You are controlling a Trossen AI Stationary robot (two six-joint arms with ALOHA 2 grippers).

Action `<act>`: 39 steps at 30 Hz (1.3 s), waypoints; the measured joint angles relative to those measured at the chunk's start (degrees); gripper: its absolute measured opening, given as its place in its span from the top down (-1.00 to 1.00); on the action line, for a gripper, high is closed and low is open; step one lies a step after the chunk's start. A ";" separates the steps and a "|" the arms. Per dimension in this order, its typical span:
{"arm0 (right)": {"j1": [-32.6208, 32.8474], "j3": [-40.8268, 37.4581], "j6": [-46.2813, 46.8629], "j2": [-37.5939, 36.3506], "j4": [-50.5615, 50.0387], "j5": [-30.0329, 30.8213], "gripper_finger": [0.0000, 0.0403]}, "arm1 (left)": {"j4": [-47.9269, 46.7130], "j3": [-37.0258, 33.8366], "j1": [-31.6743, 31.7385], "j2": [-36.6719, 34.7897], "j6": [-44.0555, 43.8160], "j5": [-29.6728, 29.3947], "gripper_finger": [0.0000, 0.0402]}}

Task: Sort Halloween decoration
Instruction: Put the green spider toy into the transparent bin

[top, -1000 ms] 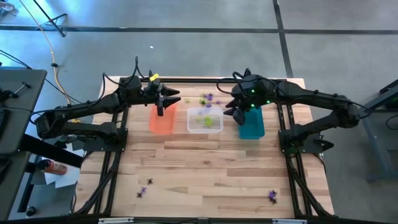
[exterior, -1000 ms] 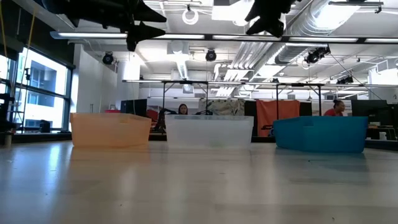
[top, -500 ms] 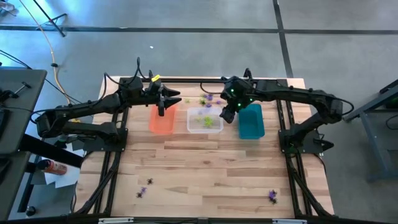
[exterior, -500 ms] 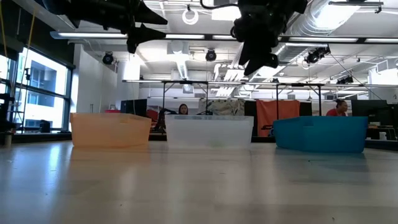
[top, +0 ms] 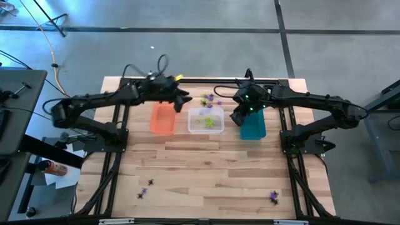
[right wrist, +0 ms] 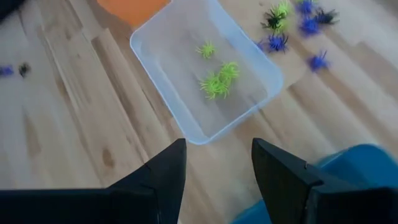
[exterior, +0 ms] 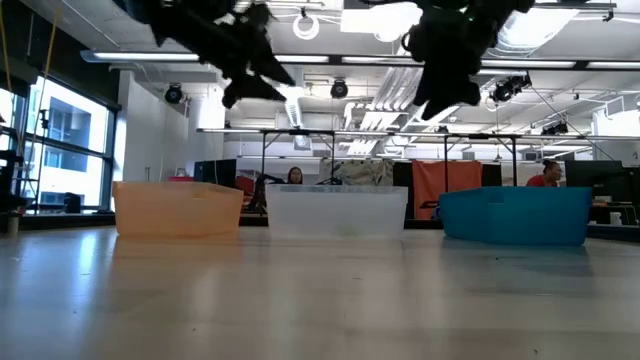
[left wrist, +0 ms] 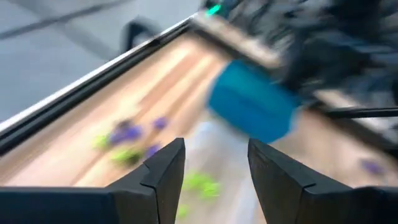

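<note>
Both arms reach over the table's far edge. The left gripper hangs above the orange bin, the right gripper beside the teal bin, both open, empty. Lime spiders lie in the clear bin.

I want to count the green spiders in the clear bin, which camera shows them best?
The right wrist view: it looks straight down into the clear bin and shows the green spiders separately. The high view shows only a green smudge, the left wrist view a blur, the low view just the bin's wall.
</note>
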 joint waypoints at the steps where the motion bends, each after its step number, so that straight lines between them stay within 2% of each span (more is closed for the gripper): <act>1: 0.14 -1.49 1.85 -0.68 1.28 -0.40 0.11 | -4.37 2.63 1.02 2.56 0.53 -1.31 0.22; 5: 1.43 -6.39 9.31 -2.16 6.65 -1.05 0.11 | -18.22 12.74 4.69 13.98 7.33 -2.44 0.29; 9: 3.48 -9.50 15.11 -2.20 12.87 -1.15 0.11 | -26.75 21.05 7.28 25.24 12.50 -2.89 0.34; 13: 5.52 -10.95 18.86 -2.20 17.93 -1.12 0.11 | -30.01 26.64 8.78 33.56 14.63 -2.41 0.35; 16: 6.59 -10.95 20.07 -2.20 19.39 -0.98 0.11 | -30.14 27.97 9.36 37.63 15.43 -0.94 0.35; 24: 7.29 -10.95 23.53 -2.20 20.01 1.12 0.11 | -30.57 28.36 9.53 42.78 18.62 -2.06 0.35; 34: 7.29 -10.95 26.10 -2.20 20.58 2.69 0.11 | -29.94 28.50 9.38 44.92 22.51 -3.43 0.37; 36: 7.29 -10.95 26.19 -2.20 20.81 3.08 0.11 | -30.07 28.47 9.07 44.70 24.26 -5.08 0.45; 39: 7.29 -10.95 26.19 -2.20 21.57 3.20 0.11 | -30.67 28.32 8.93 43.87 26.36 -5.69 0.76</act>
